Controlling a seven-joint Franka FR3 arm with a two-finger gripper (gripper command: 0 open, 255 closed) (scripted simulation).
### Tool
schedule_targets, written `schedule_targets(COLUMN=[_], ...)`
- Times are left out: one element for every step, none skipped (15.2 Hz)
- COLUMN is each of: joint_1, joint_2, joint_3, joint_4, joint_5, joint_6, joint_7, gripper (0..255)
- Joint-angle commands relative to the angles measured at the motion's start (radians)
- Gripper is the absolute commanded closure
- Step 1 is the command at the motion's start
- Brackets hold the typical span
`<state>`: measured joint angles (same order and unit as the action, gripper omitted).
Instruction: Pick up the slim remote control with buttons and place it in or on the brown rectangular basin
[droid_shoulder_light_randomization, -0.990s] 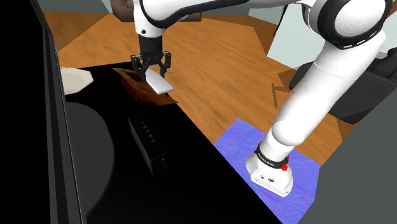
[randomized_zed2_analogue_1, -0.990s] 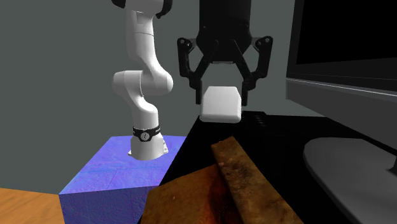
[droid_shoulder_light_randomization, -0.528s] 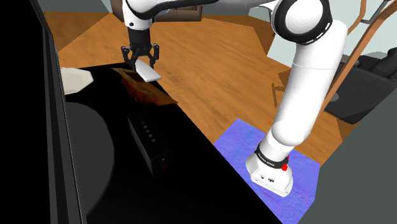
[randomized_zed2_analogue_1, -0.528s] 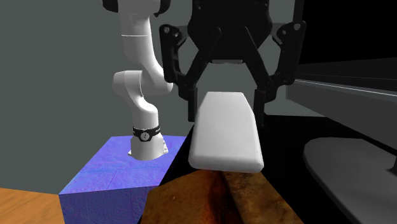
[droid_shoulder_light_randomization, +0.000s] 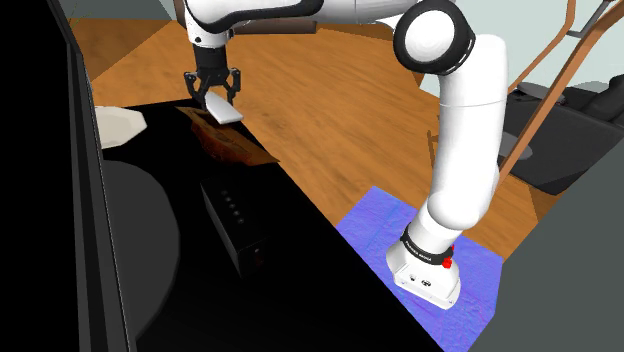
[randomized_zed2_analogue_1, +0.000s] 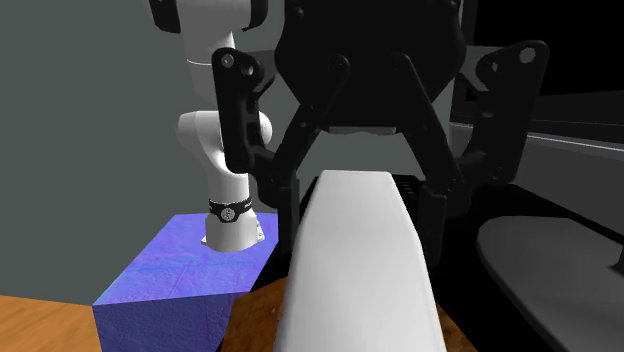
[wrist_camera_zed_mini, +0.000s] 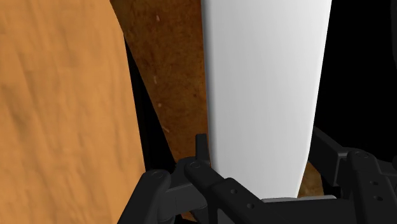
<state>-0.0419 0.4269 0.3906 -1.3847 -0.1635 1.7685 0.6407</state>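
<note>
A slim plain white remote (droid_shoulder_light_randomization: 226, 114) with no visible buttons is clasped in my black gripper (droid_shoulder_light_randomization: 212, 97), which is shut on it. It hangs just over the far end of the brown rectangular basin (droid_shoulder_light_randomization: 235, 148) on the black table. In the second exterior view the remote (randomized_zed2_analogue_1: 360, 270) juts toward the camera between the fingers of the gripper (randomized_zed2_analogue_1: 360, 212), with a bit of the basin (randomized_zed2_analogue_1: 255, 320) below it. Seen from the wrist, the remote (wrist_camera_zed_mini: 264, 89) runs lengthwise over the basin's brown inside (wrist_camera_zed_mini: 172, 83), held by the gripper (wrist_camera_zed_mini: 261, 170).
A black box with small buttons (droid_shoulder_light_randomization: 232, 215) lies on the black table near the basin. A large dark screen (droid_shoulder_light_randomization: 80, 200) with a round foot (droid_shoulder_light_randomization: 140, 240) stands at the shoulder view's left, a white lump (droid_shoulder_light_randomization: 120, 125) beside it. Wooden floor (droid_shoulder_light_randomization: 330, 100) lies beyond the table edge.
The arm has carried the remote toward the shoulder view's upper left, along the basin to its far end and closer to the second exterior camera. The grip has stayed shut.
</note>
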Motion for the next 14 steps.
schedule_targets(joint_1=[-0.002, -0.003, -0.004, -0.004, -0.005, -0.006, -0.006, -0.006, -0.007, -0.007, -0.007, -0.007, -0.007, -0.007], joint_2=[0.002, 0.003, 0.004, 0.006, 0.008, 0.009, 0.012, 0.014, 0.016, 0.016, 0.016, 0.016, 0.016, 0.016], joint_3=[-0.001, -0.002, -0.002, -0.003, -0.003, -0.004, -0.004, -0.005, -0.006, -0.006, -0.006, -0.006, -0.006, -0.006], joint_4=[-0.026, -0.039, -0.05, -0.062, -0.073, -0.084, -0.094, -0.104, -0.111, -0.111, -0.111, -0.111, -0.111, -0.111], joint_5=[-0.002, -0.002, -0.003, -0.004, -0.005, -0.006, -0.007, -0.008, -0.009, -0.009, -0.009, -0.009, -0.009, -0.009], joint_6=[0.029, 0.042, 0.055, 0.068, 0.08, 0.093, 0.105, 0.117, 0.126, 0.126, 0.126, 0.126, 0.126, 0.126], joint_7=[0.002, 0.002, 0.003, 0.004, 0.005, 0.006, 0.007, 0.008, 0.009, 0.009, 0.009, 0.009, 0.009, 0.009], gripper=[255, 255, 255, 255, 255, 255, 255, 255, 255, 255, 255, 255, 255, 255])
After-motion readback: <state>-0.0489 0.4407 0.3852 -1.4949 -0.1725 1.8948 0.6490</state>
